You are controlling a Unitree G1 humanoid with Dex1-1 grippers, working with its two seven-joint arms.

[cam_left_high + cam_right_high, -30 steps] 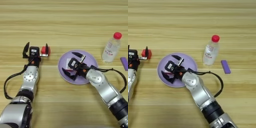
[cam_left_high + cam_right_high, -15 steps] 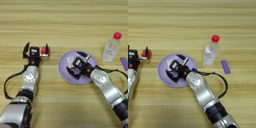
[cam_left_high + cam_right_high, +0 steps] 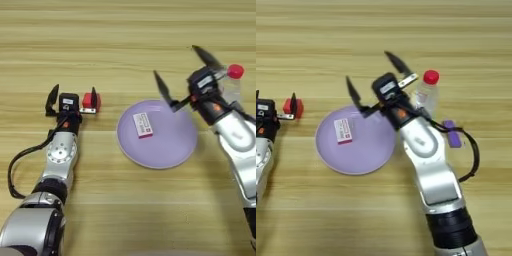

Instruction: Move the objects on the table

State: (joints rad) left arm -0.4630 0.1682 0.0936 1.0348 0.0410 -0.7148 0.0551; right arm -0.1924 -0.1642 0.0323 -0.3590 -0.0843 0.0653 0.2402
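Setting: robot test bench, likely a lab. Evidence: bare wood-grain worktop filling the view; two metal robot arms with exposed black cables; a few small props laid out, namely lilac plate, clear bottle, small blocks.

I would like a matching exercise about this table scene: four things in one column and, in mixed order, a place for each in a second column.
Things:
1. small red cube
2. white card with red edge
3. purple block
4. clear bottle

Places:
A. lying on the lilac plate
B. standing behind the right gripper, whose jaws are wide open
C. at the left gripper, close to one finger
D. on the table beside the right arm, right of the plate

Pairs: 1-C, 2-A, 3-D, 4-B
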